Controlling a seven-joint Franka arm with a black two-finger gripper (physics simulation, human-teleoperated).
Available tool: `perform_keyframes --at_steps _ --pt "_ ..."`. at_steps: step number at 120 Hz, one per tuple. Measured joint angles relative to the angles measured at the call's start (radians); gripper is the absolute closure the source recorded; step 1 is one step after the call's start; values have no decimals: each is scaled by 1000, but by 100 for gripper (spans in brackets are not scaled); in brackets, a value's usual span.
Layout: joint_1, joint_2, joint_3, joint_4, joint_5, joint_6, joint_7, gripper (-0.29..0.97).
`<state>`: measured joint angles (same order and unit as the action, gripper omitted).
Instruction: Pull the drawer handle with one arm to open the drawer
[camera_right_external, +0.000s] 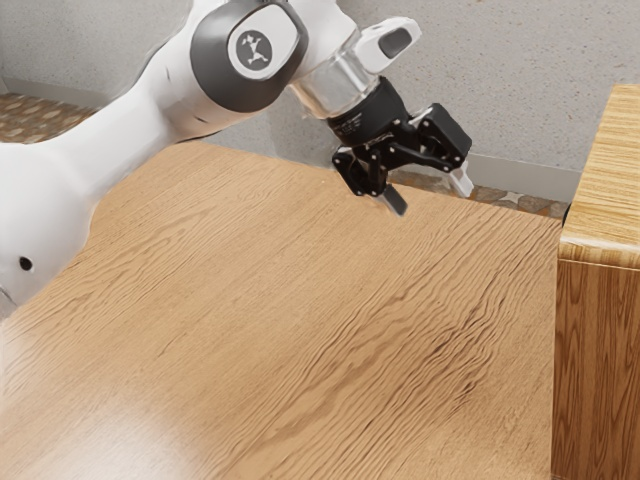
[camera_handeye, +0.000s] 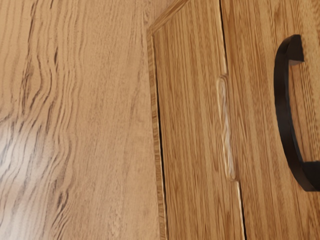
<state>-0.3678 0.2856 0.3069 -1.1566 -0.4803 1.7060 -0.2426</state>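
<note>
A wooden cabinet (camera_right_external: 600, 240) stands on the table at the exterior view's right edge. My black gripper (camera_right_external: 430, 192) hangs above the table's far side, well short of the cabinet and pointing toward it. Its fingers (camera_right_external: 395, 200) are spread open with nothing between them. In the wrist view the cabinet front (camera_handeye: 195, 150) lies ahead of my hand, with a curved black drawer handle (camera_handeye: 286, 115) on the farther panel. A thin dark seam runs along the edge of the nearer panel, which has a shallow carved notch (camera_handeye: 226, 127) at its border.
The wooden tabletop (camera_right_external: 300, 340) stretches wide between my arm and the cabinet. A grey speckled wall (camera_right_external: 500, 70) with a pale baseboard runs behind the table.
</note>
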Motion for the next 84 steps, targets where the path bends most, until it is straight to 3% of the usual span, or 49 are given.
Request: perform_keyframes --at_steps 25,84 --pt "-11 25 -4 -44 -67 95 -19 0" --pt "-18 102 -29 24 -108 157 -42 0"
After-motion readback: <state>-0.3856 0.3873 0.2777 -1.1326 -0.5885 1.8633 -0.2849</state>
